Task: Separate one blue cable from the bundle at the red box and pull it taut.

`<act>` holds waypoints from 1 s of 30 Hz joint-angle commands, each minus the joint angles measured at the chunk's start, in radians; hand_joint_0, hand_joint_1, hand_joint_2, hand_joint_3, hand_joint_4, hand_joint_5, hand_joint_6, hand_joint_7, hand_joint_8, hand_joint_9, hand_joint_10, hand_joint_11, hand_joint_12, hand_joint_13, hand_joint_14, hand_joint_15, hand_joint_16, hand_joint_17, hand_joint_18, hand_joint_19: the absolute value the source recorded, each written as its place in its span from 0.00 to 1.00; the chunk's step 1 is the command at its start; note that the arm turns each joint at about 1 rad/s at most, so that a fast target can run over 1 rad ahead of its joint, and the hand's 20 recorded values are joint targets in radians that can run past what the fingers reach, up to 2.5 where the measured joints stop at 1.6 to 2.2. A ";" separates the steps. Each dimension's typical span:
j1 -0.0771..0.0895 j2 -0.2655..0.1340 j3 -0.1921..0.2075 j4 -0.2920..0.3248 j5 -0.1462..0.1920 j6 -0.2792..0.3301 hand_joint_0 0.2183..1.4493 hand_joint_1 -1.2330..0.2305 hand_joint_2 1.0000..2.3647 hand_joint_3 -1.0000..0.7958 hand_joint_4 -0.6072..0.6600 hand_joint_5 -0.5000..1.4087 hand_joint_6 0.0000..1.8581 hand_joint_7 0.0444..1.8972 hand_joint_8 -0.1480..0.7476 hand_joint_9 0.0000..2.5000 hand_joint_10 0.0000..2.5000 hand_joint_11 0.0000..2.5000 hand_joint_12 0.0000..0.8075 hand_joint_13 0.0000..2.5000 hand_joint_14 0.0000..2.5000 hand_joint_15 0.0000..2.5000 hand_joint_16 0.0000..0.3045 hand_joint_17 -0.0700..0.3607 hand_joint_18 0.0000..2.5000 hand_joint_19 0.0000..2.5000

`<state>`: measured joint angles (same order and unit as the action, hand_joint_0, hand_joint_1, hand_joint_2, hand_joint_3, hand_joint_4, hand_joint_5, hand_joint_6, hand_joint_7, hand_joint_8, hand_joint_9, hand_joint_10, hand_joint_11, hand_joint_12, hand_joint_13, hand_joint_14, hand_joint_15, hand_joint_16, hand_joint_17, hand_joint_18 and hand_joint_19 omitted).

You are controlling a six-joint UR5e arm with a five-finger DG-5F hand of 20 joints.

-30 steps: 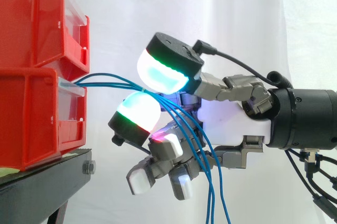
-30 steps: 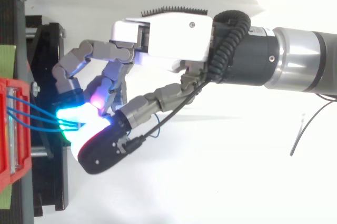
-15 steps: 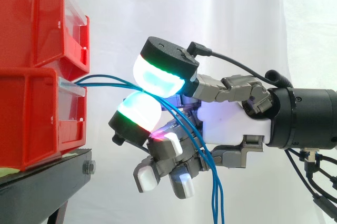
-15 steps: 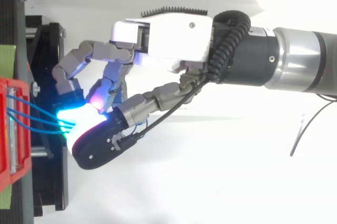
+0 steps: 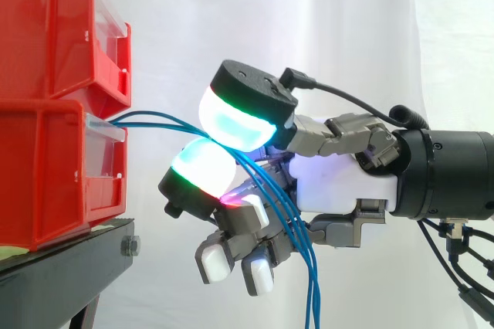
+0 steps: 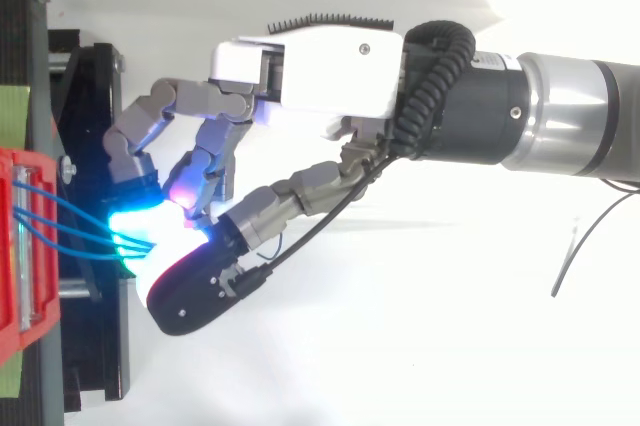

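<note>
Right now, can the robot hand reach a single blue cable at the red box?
Likely not a single one: the robot hand pinches the blue cables together between its pads, beside the red box, and the strands lie bunched there.

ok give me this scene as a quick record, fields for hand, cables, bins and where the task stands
hand: hand reaches in from the right in the side view, its two big pads pinched on the blue cables
cable path: out of the front of the lower red bin, between the pads, then hanging down past the palm
tension: curved between bin and hand, not taut
separation: several cables in the pinch, none singled out
support: lower red bin under the upper red bin, both on the black stand
backdrop: white curtain
</note>
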<state>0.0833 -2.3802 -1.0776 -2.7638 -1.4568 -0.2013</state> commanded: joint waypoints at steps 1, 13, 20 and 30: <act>0.000 0.001 0.001 0.001 0.001 -0.003 0.41 0.18 0.00 0.28 0.60 0.17 0.52 0.54 0.63 0.48 0.01 0.45 0.44 0.38 0.01 0.21 0.14 0.38 0.39 0.23; 0.001 -0.001 -0.001 -0.005 0.003 -0.003 0.22 0.30 0.00 0.28 0.63 0.17 0.51 0.53 0.62 0.47 0.01 0.48 0.52 0.37 0.01 0.22 0.18 0.45 0.39 0.26; 0.000 -0.001 -0.001 0.000 0.003 -0.004 0.26 0.55 0.00 0.28 0.62 0.17 0.49 0.55 0.60 0.46 0.01 0.47 0.52 0.36 0.01 0.23 0.18 0.45 0.38 0.30; 0.003 0.001 -0.001 0.000 0.003 -0.009 0.35 0.31 0.01 0.41 0.58 0.17 0.49 0.59 0.57 0.47 0.01 0.50 0.51 0.36 0.01 0.24 0.17 0.43 0.38 0.31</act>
<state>0.0847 -2.3798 -1.0784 -2.7643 -1.4542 -0.2100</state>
